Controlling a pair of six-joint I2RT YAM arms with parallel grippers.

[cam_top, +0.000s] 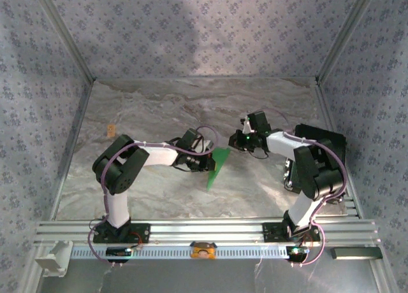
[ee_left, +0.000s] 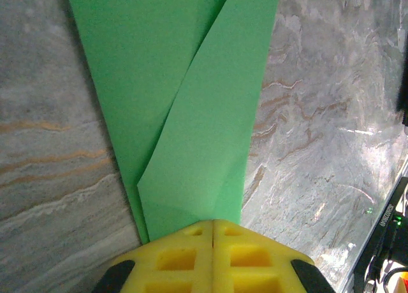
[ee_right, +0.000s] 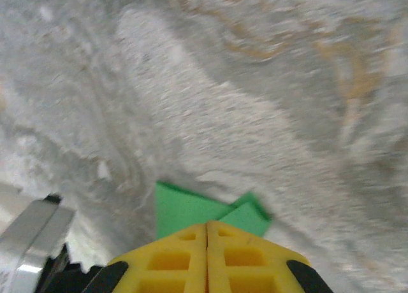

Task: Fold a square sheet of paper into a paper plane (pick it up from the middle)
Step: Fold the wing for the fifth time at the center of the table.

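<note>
Pinching point: the paper plane (cam_top: pixel 218 167), bright green with overlapping folded layers (ee_left: pixel 191 114), is clamped between the yellow fingers of the left tool (cam_top: pixel 209 160).
Plane position: mid-desk, between the two tools. It is a long narrow triangle with its tip pointing toward the arm bases and its wide end toward the right tool (cam_top: pixel 237 141).
Left tool: pressed together on the plane (ee_left: pixel 212 232), with green paper running away from its fingertips.
Right tool: pressed together (ee_right: pixel 207 232). A green corner (ee_right: pixel 191 210) shows right at the tips, and I cannot tell whether it is pinched.
Desk: grey marbled surface (cam_top: pixel 159 108).
Block: small and orange-brown (cam_top: pixel 111 129), far left, well apart from the plane.
</note>
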